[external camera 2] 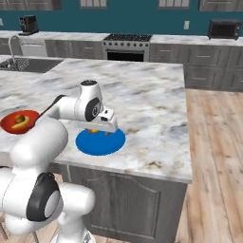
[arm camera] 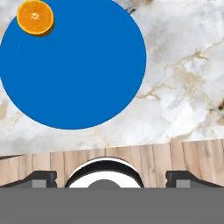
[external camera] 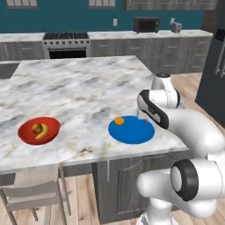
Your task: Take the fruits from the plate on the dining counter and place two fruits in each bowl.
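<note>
The arm reaches over the near edge of the marble surface, and the gripper hangs above the blue plate with its jaws spread wide, nothing between them; in the hand view the two dark fingertips sit far apart at the bottom, over the wooden floor just past the surface's edge. The plate is a flat, glossy, perfectly round disc of bright blue, lying near the front edge of the white-grey veined top; one small round orange fruit rests on it close to the rim, on the side facing the red bowl, showing a paler centre like a cut face turned upward; being round, it has no long axis to call. Off to the left in the left base view sits the red bowl, shallow and shiny, well apart from the plate; inside it a curved yellow banana lies with its long axis slanting from the near left to the far right, and a brownish fruit is tucked right against it. The surface's base is dark grey panelling; a grey chair stands below the red bowl's end.
</note>
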